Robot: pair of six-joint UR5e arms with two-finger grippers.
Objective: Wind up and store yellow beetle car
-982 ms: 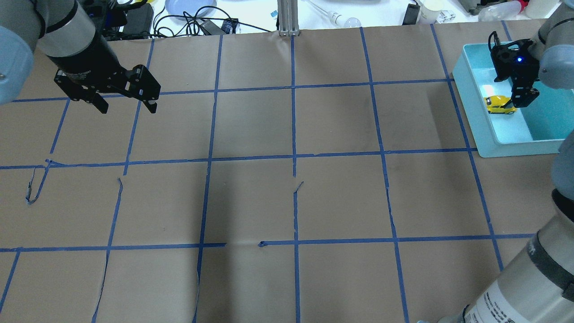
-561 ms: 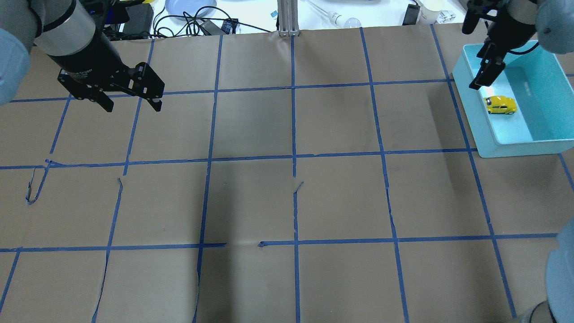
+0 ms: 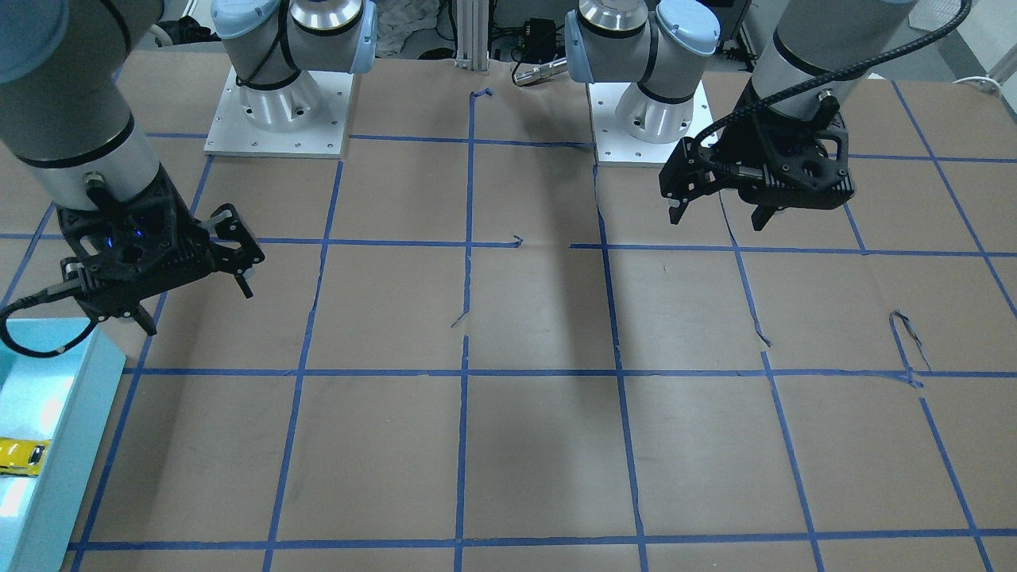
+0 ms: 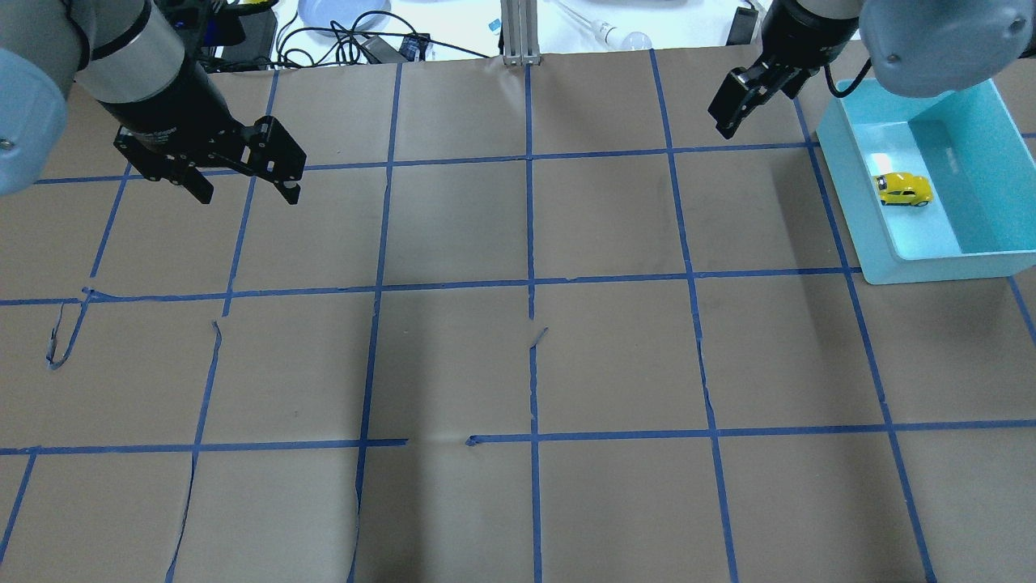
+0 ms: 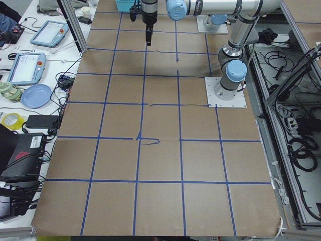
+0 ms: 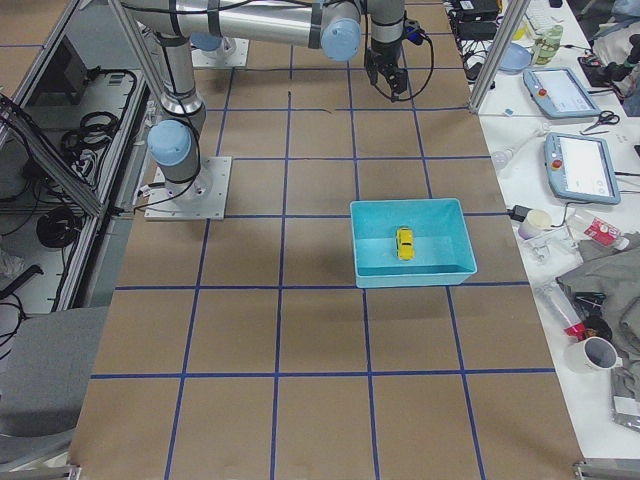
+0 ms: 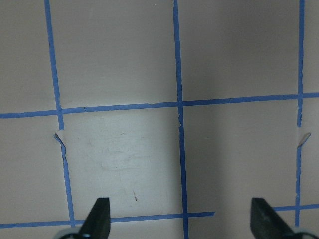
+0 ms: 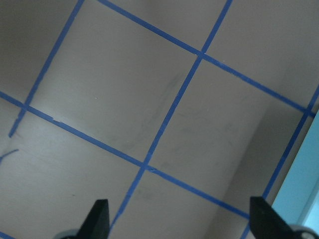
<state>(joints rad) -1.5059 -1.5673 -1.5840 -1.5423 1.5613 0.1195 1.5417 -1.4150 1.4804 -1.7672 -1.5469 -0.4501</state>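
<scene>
The yellow beetle car (image 4: 904,189) rests on its wheels on the floor of the teal bin (image 4: 939,267) at the table's right end, with nothing touching it. It also shows as the car (image 3: 20,457) and the car (image 6: 404,242). My right gripper (image 3: 199,308) hangs open and empty above the brown paper, outside the bin and to its left; its fingertips (image 8: 99,219) frame only taped paper. My left gripper (image 4: 247,194) hovers open and empty over the far left of the table, also seen as the left gripper (image 3: 715,221).
Brown paper with a blue tape grid (image 4: 530,283) covers the table. The teal bin (image 3: 56,445) holds only the car. Cables, a blue plate (image 4: 340,12) and small items lie beyond the far edge. Both arm bases (image 3: 278,103) stand at the robot side.
My right gripper, down at the car in the bin a second ago, has risen out and swung left over the table. The car stays in the bin. The left gripper drifted slightly right.
</scene>
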